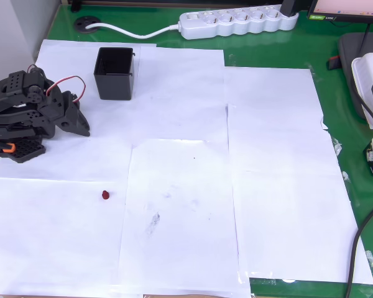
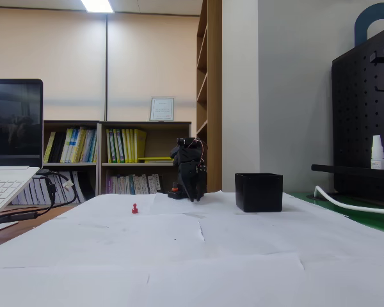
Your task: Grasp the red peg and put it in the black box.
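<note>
The red peg [image 1: 105, 195] stands alone on the papered bench [image 1: 267, 186], well apart from the black box [image 1: 115, 73]. The gripper [image 1: 81, 127] sits folded; whether its jaws are spread, I cannot tell. It should descend straight over the peg.

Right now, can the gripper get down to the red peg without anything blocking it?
Probably yes. The red peg lies alone on bare white paper, and the black box stands well off to the arm's other side. The gripper is folded in near the base, with nothing between it and the peg.
</note>
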Robot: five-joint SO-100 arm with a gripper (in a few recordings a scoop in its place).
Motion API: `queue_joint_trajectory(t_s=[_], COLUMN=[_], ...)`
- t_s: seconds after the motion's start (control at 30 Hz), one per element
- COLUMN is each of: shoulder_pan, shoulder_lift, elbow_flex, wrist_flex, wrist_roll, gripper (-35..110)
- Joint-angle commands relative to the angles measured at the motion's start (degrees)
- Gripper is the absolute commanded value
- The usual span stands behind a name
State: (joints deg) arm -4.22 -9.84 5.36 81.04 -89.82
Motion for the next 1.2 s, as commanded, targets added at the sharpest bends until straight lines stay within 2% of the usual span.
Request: queue_joint_trajectory(t_s=[0.0,0.23,0.47,0.73,0.93,1.17], shoulder_pan=[0.88,7.03,13.18,24.7,33.75,44.47], shoulder_lift=[-0.88,9.49,24.35,38.76,46.05,52.56], elbow_flex=[0.79,10.2,27.6,38.67,41.92,38.14], wrist_flex=[-1.05,-16.79,-17.23,-22.94,-32.34,-48.16], wrist_roll=[0.26,4.39,4.75,4.92,6.86,6.42], gripper=[0,0,0,0,0,0])
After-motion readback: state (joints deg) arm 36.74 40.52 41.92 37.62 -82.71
